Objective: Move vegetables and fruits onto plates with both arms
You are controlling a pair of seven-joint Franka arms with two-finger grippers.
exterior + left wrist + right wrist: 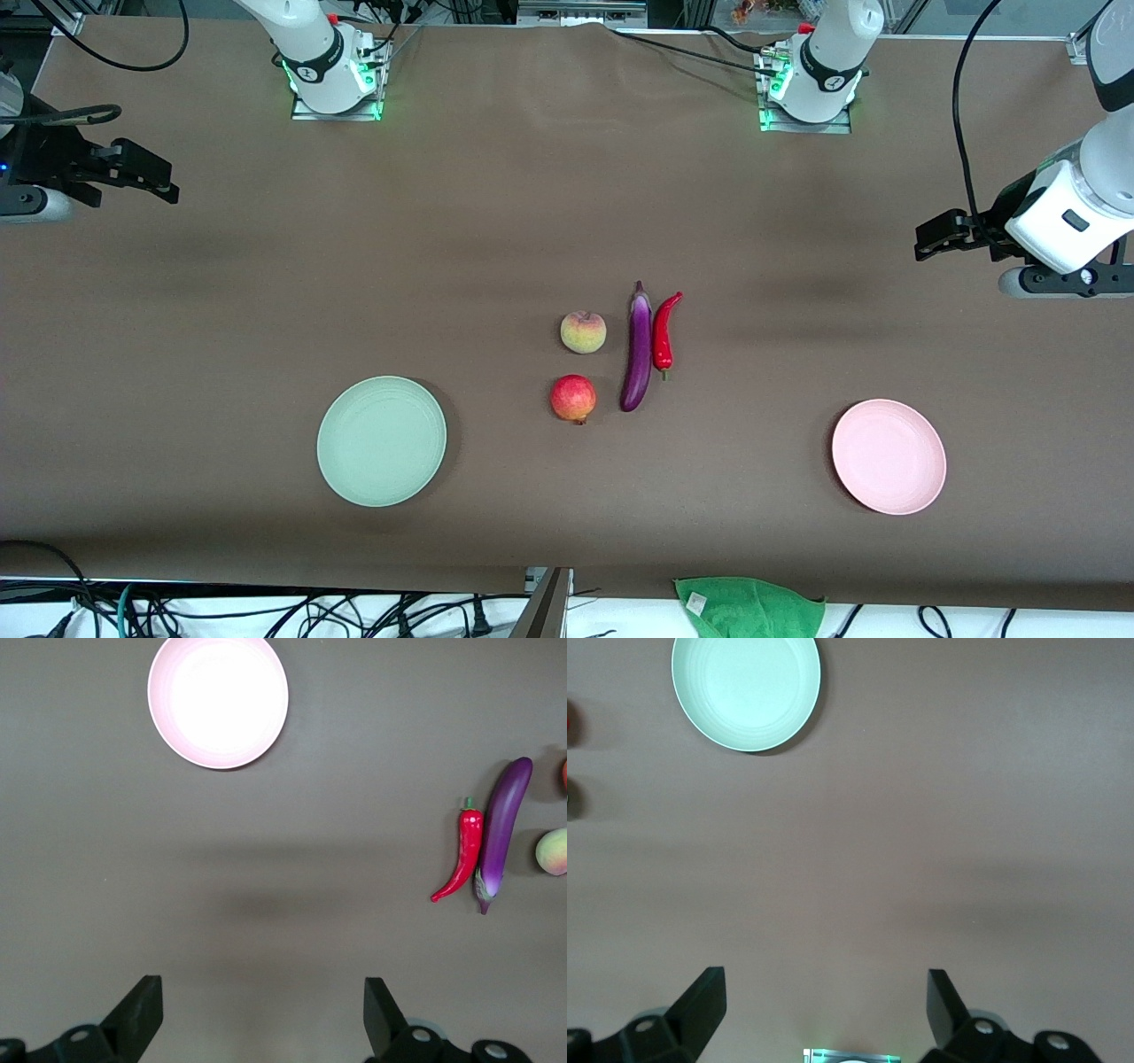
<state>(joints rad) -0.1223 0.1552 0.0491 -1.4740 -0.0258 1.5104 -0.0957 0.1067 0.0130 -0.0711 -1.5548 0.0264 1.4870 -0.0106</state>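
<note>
The peach [583,332], red pomegranate-like fruit [573,398], purple eggplant [637,350] and red chili [664,332] lie together mid-table. The mint green plate [382,440] sits toward the right arm's end, the pink plate [889,456] toward the left arm's end. My left gripper [932,241] is open and empty, raised over bare table at its end. My right gripper [159,182] is open and empty, raised at its end. The left wrist view shows the pink plate [218,700], chili [463,850] and eggplant [503,828]. The right wrist view shows the mint plate [746,691].
A green cloth [749,607] hangs at the table edge nearest the front camera. Cables run along that edge and by the arm bases. Brown table surface lies between the produce and each plate.
</note>
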